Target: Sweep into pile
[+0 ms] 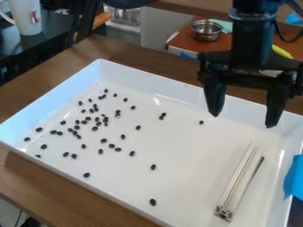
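The black gripper [244, 119] hangs over the right rear part of the white tray [177, 166], its two fingers wide apart with nothing between them. Many small black beans [95, 128] lie scattered across the tray's left half, densest toward the left rear. A few stray ones sit farther off, such as a bean [201, 122] left of the gripper and another bean [153, 202] near the front wall. A long whitish-metal bar [238, 184] lies on the tray floor at the right, in front of and below the gripper, apart from it.
The tray has raised walls and stands on a brown wooden table [35, 177]. Blue material [294, 177] covers part of its right rim. Behind are a metal bowl [206, 30] and a yellow object [282, 52]. A white mug [25, 17] stands at the upper left.
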Robot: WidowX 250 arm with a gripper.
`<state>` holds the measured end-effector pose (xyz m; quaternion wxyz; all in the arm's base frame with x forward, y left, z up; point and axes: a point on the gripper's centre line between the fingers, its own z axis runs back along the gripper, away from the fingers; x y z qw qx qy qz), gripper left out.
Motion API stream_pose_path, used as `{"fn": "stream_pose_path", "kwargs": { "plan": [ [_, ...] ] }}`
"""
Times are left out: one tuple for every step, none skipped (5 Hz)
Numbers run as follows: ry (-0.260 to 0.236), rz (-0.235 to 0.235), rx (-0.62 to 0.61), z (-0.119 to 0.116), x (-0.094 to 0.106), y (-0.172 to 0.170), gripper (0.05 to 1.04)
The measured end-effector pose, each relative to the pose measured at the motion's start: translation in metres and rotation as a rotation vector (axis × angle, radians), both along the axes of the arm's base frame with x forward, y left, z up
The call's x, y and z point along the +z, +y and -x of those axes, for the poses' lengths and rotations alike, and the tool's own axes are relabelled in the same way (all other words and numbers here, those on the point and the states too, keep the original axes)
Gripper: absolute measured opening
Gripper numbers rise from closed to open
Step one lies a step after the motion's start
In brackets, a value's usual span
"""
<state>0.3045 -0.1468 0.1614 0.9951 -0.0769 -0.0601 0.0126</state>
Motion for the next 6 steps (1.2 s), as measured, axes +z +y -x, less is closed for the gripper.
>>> {"fn": "stream_pose_path", "kwargs": {
  "plan": [
    [0.039, -0.019, 0.004, 0.003, -0.014, 0.002, 0.999],
    [0.015, -0.061, 0.039, 0.005, -0.043, -0.001, 0.999],
    [-0.011, -0.095, 0.037, 0.001, -0.063, -0.006, 0.999],
    [-0.026, -0.127, 0.040, -0.005, -0.081, -0.011, 1.000],
    [-0.019, -0.158, 0.045, -0.007, -0.101, -0.015, 0.999],
    [-0.026, -0.162, 0.056, -0.010, -0.107, -0.015, 0.971]
  ]
}}
